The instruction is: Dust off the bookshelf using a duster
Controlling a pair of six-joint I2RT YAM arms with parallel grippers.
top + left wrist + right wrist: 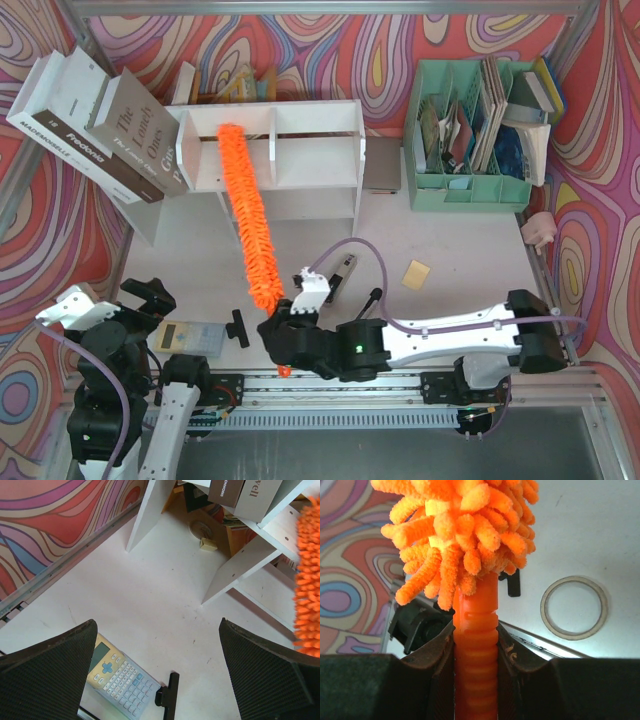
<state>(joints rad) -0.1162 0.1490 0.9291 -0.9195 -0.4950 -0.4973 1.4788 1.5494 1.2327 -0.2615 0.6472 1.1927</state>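
The right gripper (476, 647) sits closest to the lens in the right wrist view, its two fingers (432, 675) clenched on the ribbed orange handle (476, 625) of the duster (250, 215), one finger on each side of the handle. The white table (460, 250) carries all other items. The bookshelf (310, 118) stands at the far side of the table, left of centre, with upright dividers splitting its tiers. Several large books (90, 120) lean tilted against its left end. A green file organiser (470, 190), filled with papers and folders, stands to the right of the bookshelf and apart from it. The duster runs at a slant from the right gripper near the front edge up to the bookshelf. Its fluffy tip lies over the upper tier, at the left compartment just beside a divider. The left gripper (157, 650) hangs high above the table at the near left corner, fingers fully released and grasping nothing. A calculator (120, 680) lies flat below it, with a small black clip (167, 697) just beside the calculator. A yellow card (416, 274) lies flat right of centre.
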